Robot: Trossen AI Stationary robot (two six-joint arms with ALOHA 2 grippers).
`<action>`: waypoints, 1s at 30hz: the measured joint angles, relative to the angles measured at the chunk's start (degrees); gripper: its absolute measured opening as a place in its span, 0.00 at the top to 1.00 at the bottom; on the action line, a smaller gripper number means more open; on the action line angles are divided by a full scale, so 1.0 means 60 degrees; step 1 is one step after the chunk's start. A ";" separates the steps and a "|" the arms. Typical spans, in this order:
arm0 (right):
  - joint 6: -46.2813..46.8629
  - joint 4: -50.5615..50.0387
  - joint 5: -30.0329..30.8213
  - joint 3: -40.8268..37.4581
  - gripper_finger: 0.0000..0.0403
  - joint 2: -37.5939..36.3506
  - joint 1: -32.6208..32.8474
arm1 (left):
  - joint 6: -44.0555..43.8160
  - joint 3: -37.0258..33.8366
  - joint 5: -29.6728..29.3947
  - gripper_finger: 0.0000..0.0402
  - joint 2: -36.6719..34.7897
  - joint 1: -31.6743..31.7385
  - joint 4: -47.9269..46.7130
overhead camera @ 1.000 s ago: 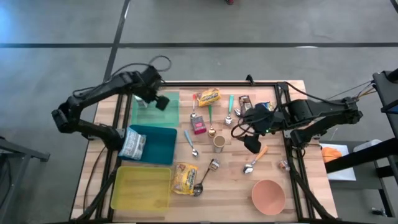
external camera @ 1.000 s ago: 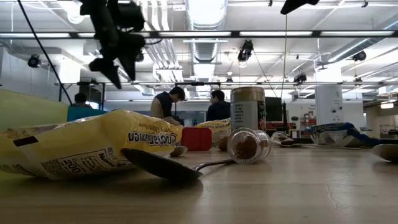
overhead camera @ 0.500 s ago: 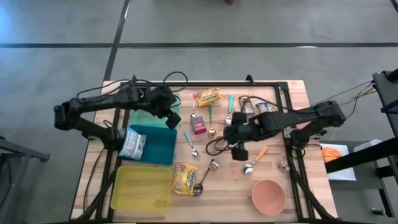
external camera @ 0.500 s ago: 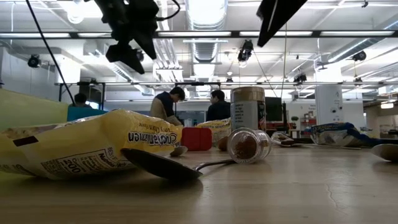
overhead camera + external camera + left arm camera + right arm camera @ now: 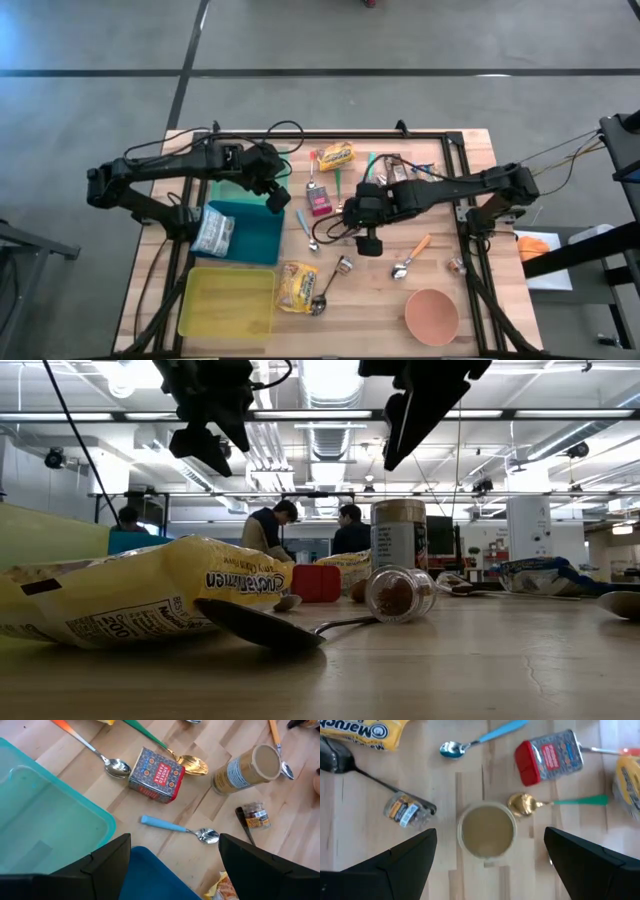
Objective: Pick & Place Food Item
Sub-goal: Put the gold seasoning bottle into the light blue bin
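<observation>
A tan-lidded jar stands upright mid-table, hidden under my right gripper in the high view. My right gripper hangs open above it, a finger on either side, touching nothing; it shows in the high view too. My left gripper is open in the air over the right edge of the teal bin, with a red spice tin lying on the wood beyond it. A yellow noodle packet and a small spice jar lie flat nearer the front.
Several spoons lie around the jar, among them a blue-handled spoon and a gold spoon. A green tray, a yellow tray and a pink bowl stand around. A second yellow packet lies at the back.
My right gripper has swung toward the table's left and come down, rolling as it went, and now hangs over the tan-lidded jar. My left gripper has moved from over the green tray toward the table's right, then held still. Both stayed open.
</observation>
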 joint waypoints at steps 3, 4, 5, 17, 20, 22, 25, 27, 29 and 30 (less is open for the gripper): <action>-0.0034 0.0406 -0.0032 -0.0224 0.08 0.0144 0.0016 | 0.0079 0.0000 0.0004 0.23 0.0000 -0.0033 -0.0004; -0.0033 0.0560 -0.0046 -0.0351 0.08 0.0163 0.0016 | 0.0120 0.0000 -0.0003 0.23 0.0000 -0.0055 -0.0010; -0.0018 0.0701 -0.0042 -0.0497 0.08 0.0161 0.0006 | 0.0164 0.0000 0.0000 0.23 -0.0016 -0.0092 -0.0031; 0.0180 0.1909 -0.0638 -0.1941 0.08 -0.0030 -0.0478 | 0.0356 -0.0007 0.0000 0.23 -0.0299 -0.0713 0.0133; 0.0191 0.2178 -0.0707 -0.2063 0.08 -0.0034 -0.0461 | 0.0350 -0.0007 -0.0003 0.23 -0.0327 -0.0806 0.0171; 0.0196 0.2317 -0.0705 -0.2091 0.08 -0.0034 -0.0469 | 0.0347 -0.0007 -0.0004 0.23 -0.0355 -0.0866 0.0176; 0.0164 0.2395 -0.0707 -0.2111 0.08 -0.0034 -0.0577 | 0.0345 -0.0007 0.0000 0.23 -0.0372 -0.0904 0.0175; 0.0151 0.2421 -0.0732 -0.2177 0.08 -0.0045 -0.0637 | 0.0346 -0.0007 0.0000 0.23 -0.0372 -0.0911 0.0175; 0.0120 0.2479 -0.0784 -0.2280 0.08 -0.0045 -0.0673 | 0.0345 -0.0007 -0.0004 0.23 -0.0375 -0.0907 0.0175; 0.0127 0.2575 -0.0810 -0.2334 0.08 -0.0045 -0.0683 | 0.0336 -0.0007 -0.0004 0.23 -0.0375 -0.0907 0.0175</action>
